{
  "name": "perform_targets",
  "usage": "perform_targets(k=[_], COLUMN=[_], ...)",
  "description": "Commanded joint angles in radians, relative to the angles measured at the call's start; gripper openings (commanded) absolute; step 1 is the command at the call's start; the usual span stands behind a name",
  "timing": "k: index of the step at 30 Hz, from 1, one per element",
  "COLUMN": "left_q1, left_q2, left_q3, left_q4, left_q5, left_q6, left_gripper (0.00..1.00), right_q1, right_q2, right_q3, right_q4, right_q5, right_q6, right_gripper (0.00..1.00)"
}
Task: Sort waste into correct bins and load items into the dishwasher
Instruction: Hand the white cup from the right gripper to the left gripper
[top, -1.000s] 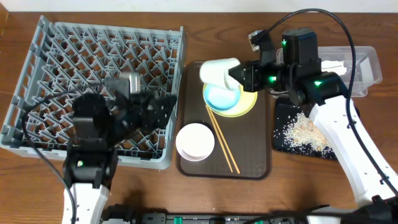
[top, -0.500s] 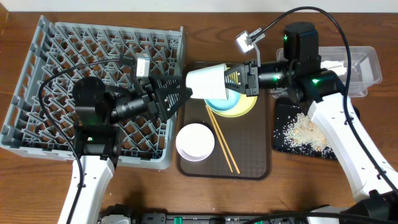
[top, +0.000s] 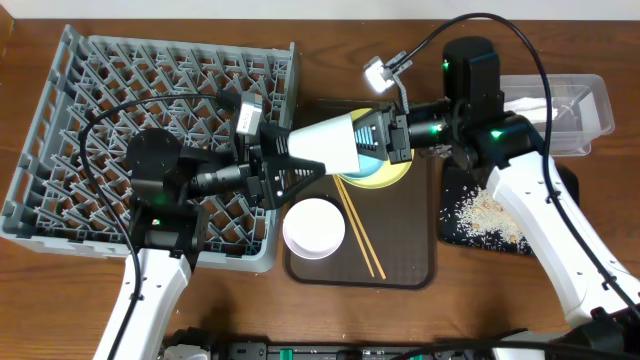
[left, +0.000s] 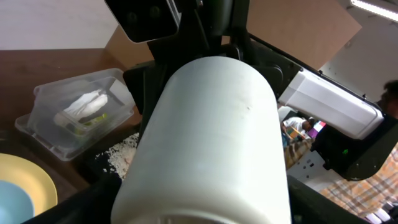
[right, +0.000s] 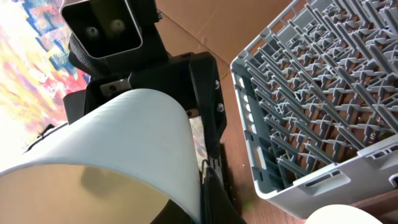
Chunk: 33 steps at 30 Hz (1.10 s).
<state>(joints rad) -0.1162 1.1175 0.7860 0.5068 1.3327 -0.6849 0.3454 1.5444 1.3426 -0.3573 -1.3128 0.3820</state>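
The small cream cup (top: 330, 140) lies on its side in the air between my two grippers, above the left end of the brown serving tray. My right gripper (top: 385, 135) is shut on its rim end. My left gripper (top: 298, 163) is open, with a finger on either side of the cup's base end. The cup fills the left wrist view (left: 205, 143) and the right wrist view (right: 124, 137). The yellow plate (top: 400, 172) with the light blue bowl (top: 368, 168) sits below the cup. The pale bowl (top: 314, 227) and chopsticks (top: 358, 225) lie on the serving tray.
The grey dish rack (top: 120, 90) stands at the left, under my left arm. The clear tub (top: 590, 100) holding the napkin (top: 530, 102) is at the far right. The black tray (top: 452, 228) with rice scraps (top: 485, 208) lies in front of it. The brown serving tray (top: 420, 265) is in the middle.
My right gripper has carried the cup leftwards, off the plate. My left gripper has swung right from over the rack, and its fingers now flank the cup's base.
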Motion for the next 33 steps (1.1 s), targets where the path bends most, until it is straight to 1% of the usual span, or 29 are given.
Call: perform_targets(k=[1, 9, 17, 24, 27, 28, 30, 31, 33], left_q1=[-0.003, -0.003, -0.028, -0.040, -0.040, -0.040, -0.039, -0.035, -0.021], left_q2=[0.003, 0.003, 0.003, 0.004, 0.004, 0.004, 0.004, 0.005, 0.005], left_q3=[0.015, 0.015, 0.015, 0.015, 0.015, 0.015, 0.015, 0.015, 0.014], left_q4=[0.017, 0.119, 0.129, 0.131, 0.131, 0.131, 0.131, 0.130, 0.127], left_q5=[0.019, 0.019, 0.018, 0.016, -0.006, -0.017, -0.016, -0.016, -0.014], left_q6=[-0.009, -0.080, -0.098, -0.098, -0.098, -0.097, -0.094, -0.094, -0.079], left_gripper=[0.79, 0.79, 0.79, 0.71, 0.63, 0.60, 0.58, 0.56, 0.54], right_q1=[0.010, 0.010, 0.010, 0.010, 0.010, 0.010, 0.010, 0.009, 0.003], right_q2=[-0.002, -0.001, -0.001, -0.001, -0.001, -0.001, -0.001, -0.001, -0.001], right_q3=[0.002, 0.002, 0.002, 0.002, 0.002, 0.002, 0.002, 0.002, 0.002], right_q4=[0.002, 0.002, 0.002, 0.002, 0.001, -0.002, -0.003, -0.003, -0.003], right_q5=[-0.019, -0.019, -0.019, -0.019, -0.019, -0.019, -0.019, -0.019, -0.019], right_q6=[0.007, 0.007, 0.007, 0.007, 0.007, 0.007, 0.006, 0.006, 0.005], right_gripper=[0.01, 0.01, 0.01, 0.01, 0.02, 0.05, 0.15, 0.22, 0.30])
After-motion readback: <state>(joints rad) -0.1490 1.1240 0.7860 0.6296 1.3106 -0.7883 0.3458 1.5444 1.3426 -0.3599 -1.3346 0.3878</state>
